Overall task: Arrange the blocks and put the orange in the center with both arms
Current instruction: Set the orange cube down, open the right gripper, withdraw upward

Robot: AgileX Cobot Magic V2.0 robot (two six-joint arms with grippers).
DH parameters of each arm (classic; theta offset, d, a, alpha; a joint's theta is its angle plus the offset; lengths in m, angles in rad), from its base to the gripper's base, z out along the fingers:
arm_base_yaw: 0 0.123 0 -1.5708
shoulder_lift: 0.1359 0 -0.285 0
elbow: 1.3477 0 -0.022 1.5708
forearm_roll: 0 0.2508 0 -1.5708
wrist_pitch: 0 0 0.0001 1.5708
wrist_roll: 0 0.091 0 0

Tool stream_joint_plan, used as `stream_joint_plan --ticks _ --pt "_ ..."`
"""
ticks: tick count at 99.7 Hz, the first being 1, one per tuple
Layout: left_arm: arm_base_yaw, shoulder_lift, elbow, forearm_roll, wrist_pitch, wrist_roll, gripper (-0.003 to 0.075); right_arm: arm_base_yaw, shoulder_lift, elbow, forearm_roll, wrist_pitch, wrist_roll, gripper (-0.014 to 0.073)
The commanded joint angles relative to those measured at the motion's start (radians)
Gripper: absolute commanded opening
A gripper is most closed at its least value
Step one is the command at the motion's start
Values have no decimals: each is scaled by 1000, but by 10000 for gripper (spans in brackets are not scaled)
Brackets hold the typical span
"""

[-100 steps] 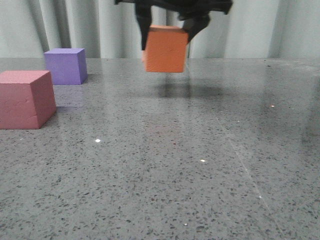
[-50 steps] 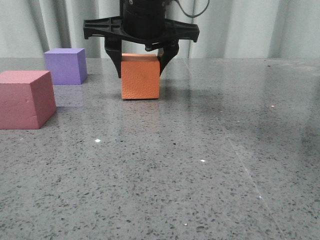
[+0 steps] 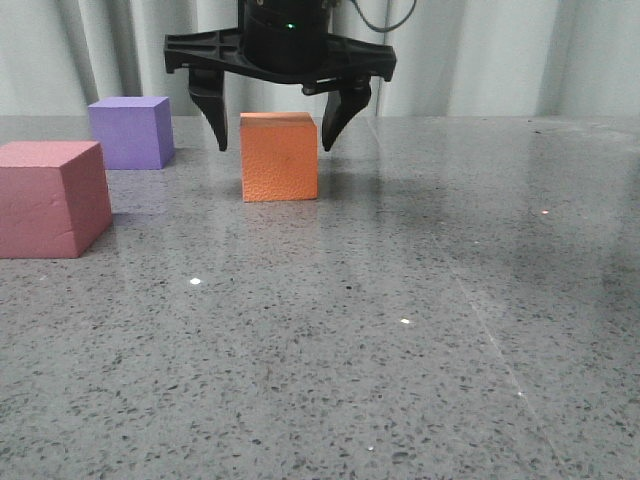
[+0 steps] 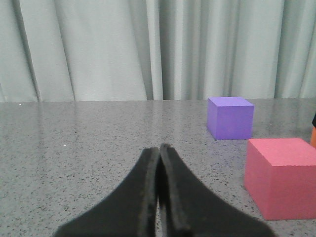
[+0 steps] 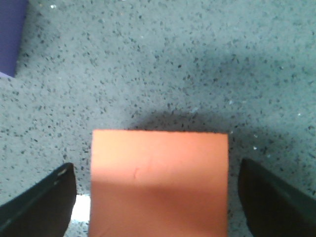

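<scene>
Pinkish-red foam at the far left of the front view: the pinkish-red cube (image 3: 52, 198) flat on the grey speckled tabletop (image 3: 400, 340), nearest the camera of the three and cut by the picture's left edge; just behind it and a little to the right, the purple cube (image 3: 130, 131), apart from it, near the pale curtain (image 3: 520, 55); farther right, close to mid-table, the orange cube (image 3: 280, 157), pebbled face forward, resting on the stone, well apart from the other two; directly above it the right gripper (image 3: 271, 128), black truss body spread wide, jaws parted, one pointed finger either side of the cube's upper corners with a visible gap on each side, touching nothing; same seen from the right wrist, orange cube (image 5: 159, 182) square between two dark fingertips (image 5: 37, 205) that stand clear of its sides, a purple corner (image 5: 11, 34) at the frame's edge; left gripper (image 4: 159, 197) seen only from its own wrist, fingers pressed together with nothing between them, low over bare stone; beyond its tips the purple cube (image 4: 230, 117) and, nearer, the pinkish-red cube (image 4: 281, 177), both off to one side, a sliver of orange at the frame's edge
</scene>
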Motion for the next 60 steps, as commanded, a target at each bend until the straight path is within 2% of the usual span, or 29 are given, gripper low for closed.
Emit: stream_joint_plan --ticks 1,18,60 --pt "-1 -33 56 -2 -76 -8 -19 -2 -61 -59 -38 -23 -1 664" --pt "-1 -33 56 -2 -76 -8 -19 -2 -65 -142 -64 25 -17 664" --pt "-1 -33 56 -2 -76 -8 -19 -3 -242 -130 -155 -12 -278 664"
